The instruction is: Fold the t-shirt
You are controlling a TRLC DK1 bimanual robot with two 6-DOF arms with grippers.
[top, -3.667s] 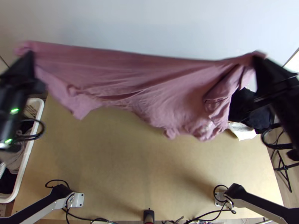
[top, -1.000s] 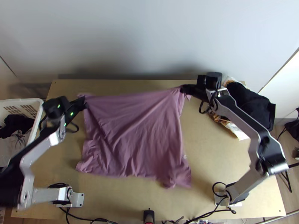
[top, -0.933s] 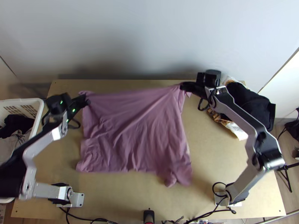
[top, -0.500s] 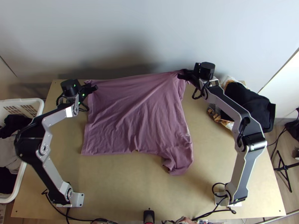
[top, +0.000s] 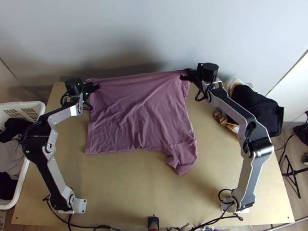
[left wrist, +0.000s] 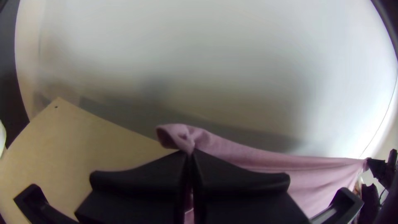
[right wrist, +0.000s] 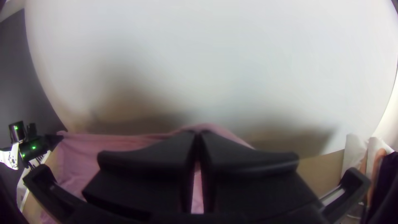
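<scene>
The t-shirt (top: 134, 119) is dusty mauve-pink, plain but for small whitish lettering (top: 191, 128). The table (top: 134, 192) is light tan, the wall (top: 154, 30) pale grey, the basket (top: 41, 111) white, the cloths (top: 9, 156) in it grey and black. Both arms (top: 250, 179) are silver-grey and black.

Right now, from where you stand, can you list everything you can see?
t-shirt: one, dusty pink, spread over the table, far edge held at both ends
table: one, light wooden, beneath it
basket: one, white, left of the table
clothes: several, black and light grey, in the basket
dark cloth pile: one, black, far right of the table
tripod: one, black, floor at right
wall: one, pale, behind the table
arms: two, silver-grey and black, based at the near corners
left fingers: two, black, shut on the shirt
right fingers: two, black, shut on the shirt
</scene>
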